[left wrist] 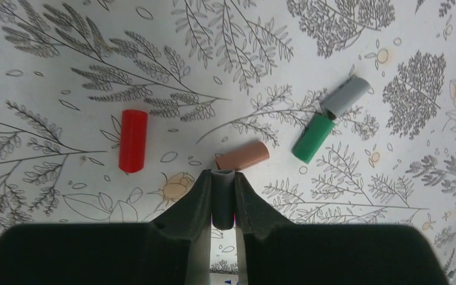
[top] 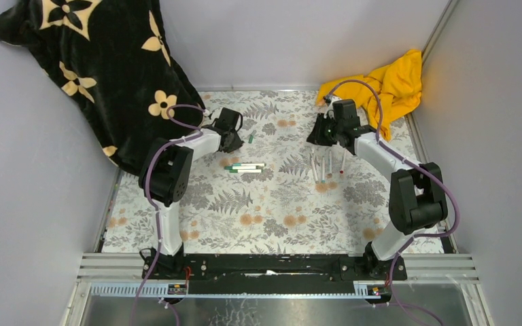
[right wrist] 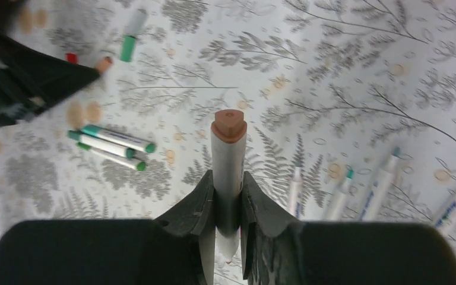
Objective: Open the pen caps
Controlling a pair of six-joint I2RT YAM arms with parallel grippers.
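A black flowered blanket (top: 102, 61) drapes over the far left of the counter (top: 272, 217). Three green-capped pens (top: 245, 168) lie side by side mid-counter. Just beyond them and to their left, the left fingers (left wrist: 196, 199) are closed on a dark grey cap (left wrist: 222, 193). More loose caps lie there: a red cap (left wrist: 133, 141), a brown cap (left wrist: 242, 155) just ahead of the fingertips, and a green cap (left wrist: 313, 138) end to end with a light grey cap (left wrist: 345, 96). Right of the green-capped pens and farther back, the right fingers (right wrist: 197, 205) grip a white pen (right wrist: 228, 178). Whether its brown end is a cap I cannot tell. Several white pens (top: 323, 166) lie just right of the green-capped pens, and a yellow cloth (top: 394, 85) sits well beyond those.
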